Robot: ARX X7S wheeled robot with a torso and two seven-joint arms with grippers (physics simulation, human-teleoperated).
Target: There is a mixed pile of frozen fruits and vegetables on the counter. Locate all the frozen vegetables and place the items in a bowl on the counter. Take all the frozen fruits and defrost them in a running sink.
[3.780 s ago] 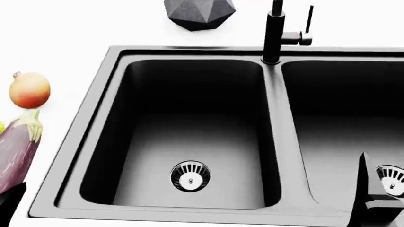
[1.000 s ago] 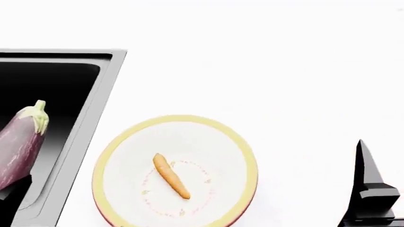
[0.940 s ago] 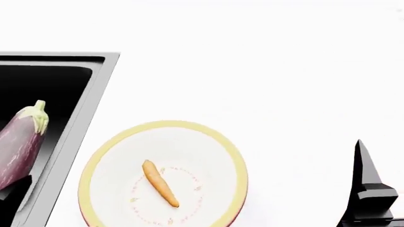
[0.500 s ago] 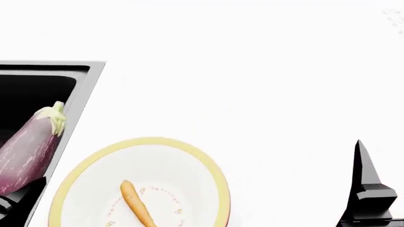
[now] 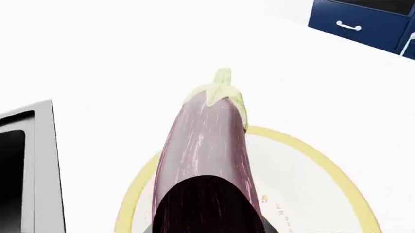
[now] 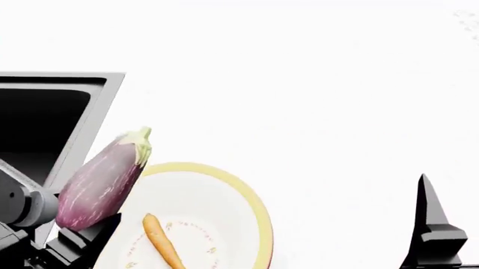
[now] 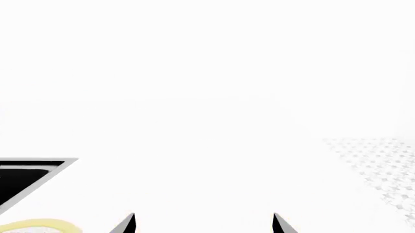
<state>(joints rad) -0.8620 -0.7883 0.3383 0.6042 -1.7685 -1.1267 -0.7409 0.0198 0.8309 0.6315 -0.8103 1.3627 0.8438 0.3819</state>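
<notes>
While the left gripper (image 6: 78, 238) sits low at the near left of the head view, it is clamped on the fat end of the eggplant (image 6: 101, 182), and the purple, white-streaked body angles up and away with its pale green cap pointing toward the far counter. From the left wrist camera the eggplant (image 5: 207, 160) fills the middle of the shot, hanging over the near-left part of the bowl (image 5: 324, 167), cap reaching just past the yellow rim; whether it touches the bowl, I cannot tell. And down in the bowl (image 6: 239, 193), look, the carrot (image 6: 163, 241) already lies on the speckled white floor, slim and orange, running diagonally toward the near edge of the frame. Over on the near right, the right gripper (image 7: 202, 224) shows only two dark fingertips (image 7: 126, 224) in its wrist camera, standing well apart with bare white counter (image 7: 207, 97) between them, nothing held. In the head view one dark finger of it rises at the lower right, well clear of the bowl. Just beyond the left arm, the sink (image 6: 53, 106) shows its grey corner rim and a dark basin, beside the bowl's left side. Farther out, the counter (image 6: 314, 67) runs bright white. Navy cabinet fronts (image 5: 360, 22) peek in at the wrist camera's far corner.
</notes>
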